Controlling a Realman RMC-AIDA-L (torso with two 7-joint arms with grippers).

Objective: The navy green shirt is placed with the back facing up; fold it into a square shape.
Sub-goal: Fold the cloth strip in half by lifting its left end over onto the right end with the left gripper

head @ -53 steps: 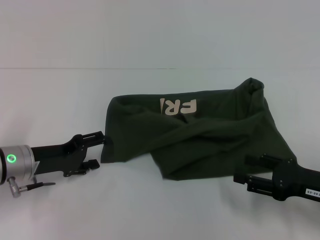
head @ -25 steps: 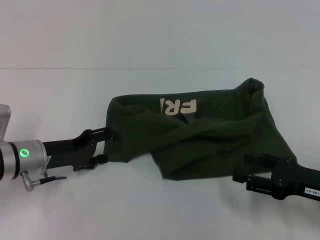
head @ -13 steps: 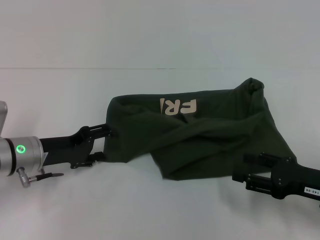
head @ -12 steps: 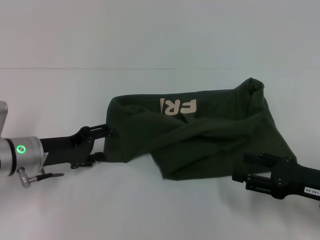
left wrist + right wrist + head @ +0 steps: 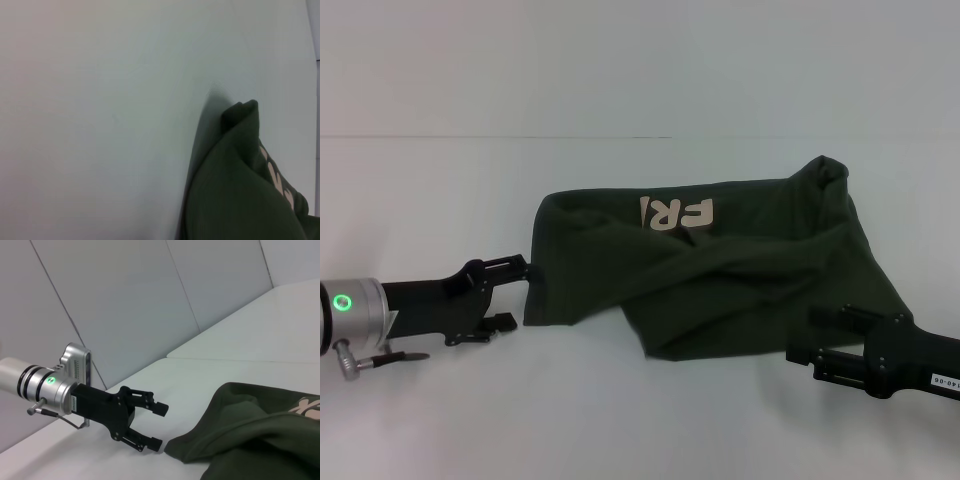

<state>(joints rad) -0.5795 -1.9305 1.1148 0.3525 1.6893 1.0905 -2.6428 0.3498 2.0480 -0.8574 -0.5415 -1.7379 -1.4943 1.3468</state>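
Left gripper [image 5: 515, 293] open, empty, beside navy green shirt [image 5: 720, 270] edge | right gripper [image 5: 810, 362] parked near hem, fingers unclear | shirt rumpled, part-folded; squaring left.

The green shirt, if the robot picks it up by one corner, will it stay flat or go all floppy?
Probably floppy: the navy green shirt already lies in soft folds and wrinkles. It likely drapes and hangs down from wherever it is gripped. The left gripper, fingers open beside its edge, would probably lift only that part.
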